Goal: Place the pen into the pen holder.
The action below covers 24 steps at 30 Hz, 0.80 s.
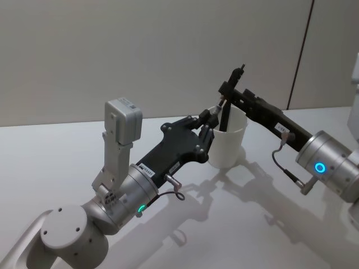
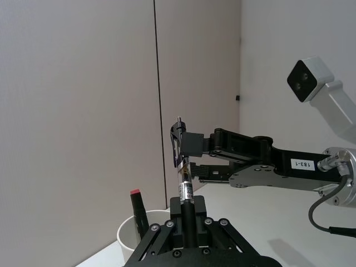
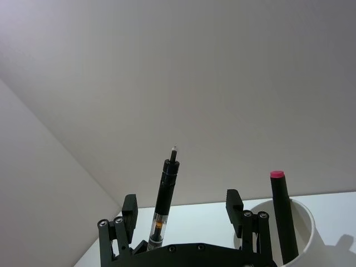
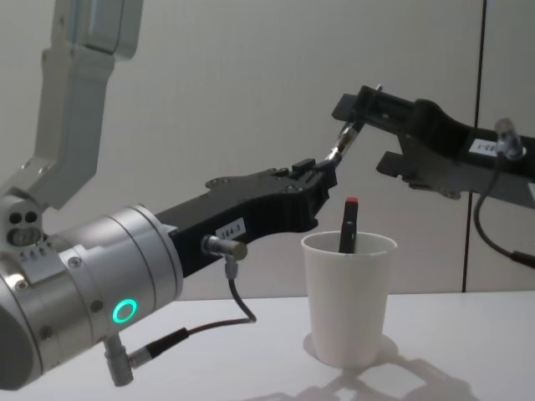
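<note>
- My left arm comes in from the lower left of the head view and stretches up toward the frame's centre. Its end effector is clamped on the lower end of the pen.
- My right arm enters from the right edge of the head view, reaching up and left. Its end effector has its fingers apart, one on each side of the pen's upper part, and the pen sits closer to one finger than the other. I cannot tell whether that finger touches it.
- The pen holder stands upright on the table at the centre of the chest view. A black marker with a red cap is leaning inside it.
- In the chest view the pen slants up and to the right in the air, above the pen holder's left rim and clear of it. It is not inside the pen holder.
</note>
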Available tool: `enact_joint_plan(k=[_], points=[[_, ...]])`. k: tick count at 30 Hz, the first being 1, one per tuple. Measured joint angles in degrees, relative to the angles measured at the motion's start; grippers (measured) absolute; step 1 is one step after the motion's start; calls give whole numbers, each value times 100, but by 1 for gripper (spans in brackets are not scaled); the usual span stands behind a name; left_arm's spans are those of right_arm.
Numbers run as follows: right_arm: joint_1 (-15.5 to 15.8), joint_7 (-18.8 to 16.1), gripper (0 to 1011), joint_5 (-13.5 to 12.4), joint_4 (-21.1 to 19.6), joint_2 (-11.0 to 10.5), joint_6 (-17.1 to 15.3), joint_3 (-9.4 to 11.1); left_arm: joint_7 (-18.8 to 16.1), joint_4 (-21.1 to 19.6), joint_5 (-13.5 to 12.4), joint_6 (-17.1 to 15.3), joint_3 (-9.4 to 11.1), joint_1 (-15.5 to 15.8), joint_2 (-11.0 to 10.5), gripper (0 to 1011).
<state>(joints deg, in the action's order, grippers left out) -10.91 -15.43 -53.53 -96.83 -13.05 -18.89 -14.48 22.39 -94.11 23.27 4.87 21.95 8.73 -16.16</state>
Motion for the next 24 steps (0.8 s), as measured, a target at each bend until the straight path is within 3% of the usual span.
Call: enact_joint_plan(k=[24], points=[[-348,-393,1002,-33,499,135,11,-119,0,0,0,0,0,0,0,127]])
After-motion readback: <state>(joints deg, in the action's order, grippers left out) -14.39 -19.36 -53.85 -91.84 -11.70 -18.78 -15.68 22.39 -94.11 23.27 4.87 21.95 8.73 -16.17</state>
